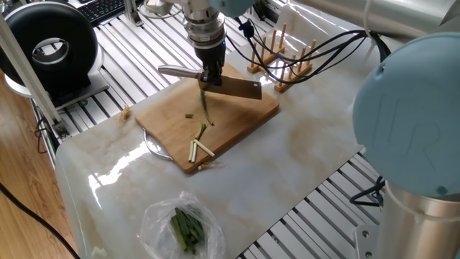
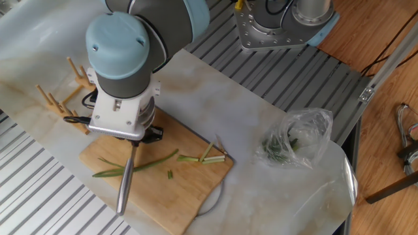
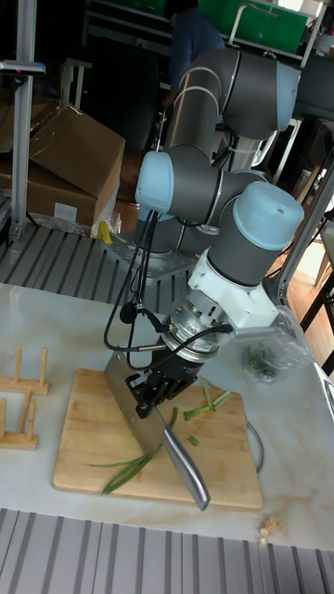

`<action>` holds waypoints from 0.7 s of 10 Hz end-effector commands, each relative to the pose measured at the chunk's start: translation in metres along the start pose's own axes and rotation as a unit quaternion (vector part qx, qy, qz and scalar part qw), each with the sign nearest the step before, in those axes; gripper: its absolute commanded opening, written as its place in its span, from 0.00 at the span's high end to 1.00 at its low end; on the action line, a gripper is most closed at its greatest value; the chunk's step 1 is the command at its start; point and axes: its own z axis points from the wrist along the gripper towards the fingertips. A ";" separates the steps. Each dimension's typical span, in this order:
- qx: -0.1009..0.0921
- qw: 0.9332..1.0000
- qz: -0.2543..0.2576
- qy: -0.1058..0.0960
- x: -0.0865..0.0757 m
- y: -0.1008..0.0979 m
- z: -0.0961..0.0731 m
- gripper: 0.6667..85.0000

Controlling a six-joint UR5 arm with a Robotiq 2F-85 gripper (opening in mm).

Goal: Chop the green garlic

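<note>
My gripper (image 1: pixel 210 76) is shut on a knife, its blade (image 1: pixel 238 88) held just above the bamboo cutting board (image 1: pixel 237 119) and its steel handle (image 1: pixel 176 70) sticking out to the left. The green garlic stalk (image 1: pixel 205 108) lies under the blade. Cut white-and-green sticks (image 1: pixel 198 148) rest nearer the board's front edge, with a tiny green piece (image 1: pixel 190 115) beside the stalk. In the other fixed view the handle (image 2: pixel 125 186) crosses the stalk (image 2: pixel 147 164), and the cut sticks (image 2: pixel 206 156) lie to its right. The tall fixed view shows my gripper (image 3: pixel 158 390), the blade (image 3: pixel 128 394) and the leafy end of the stalk (image 3: pixel 130 467).
A clear plastic bag of dark green leaves (image 1: pixel 185 229) lies on the marble table near its front edge. A wooden peg rack (image 1: pixel 282 59) stands behind the board. A round black device (image 1: pixel 49 44) sits at the far left, and cables (image 1: pixel 323 47) run over the back.
</note>
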 end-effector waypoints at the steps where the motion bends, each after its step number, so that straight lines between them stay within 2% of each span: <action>1: 0.013 0.999 -0.032 -0.010 -0.009 -0.005 -0.001 0.99; 5: 0.016 0.998 -0.067 -0.008 -0.010 -0.005 0.002 0.99; 7: 0.025 0.997 -0.075 -0.006 -0.009 -0.009 0.003 0.99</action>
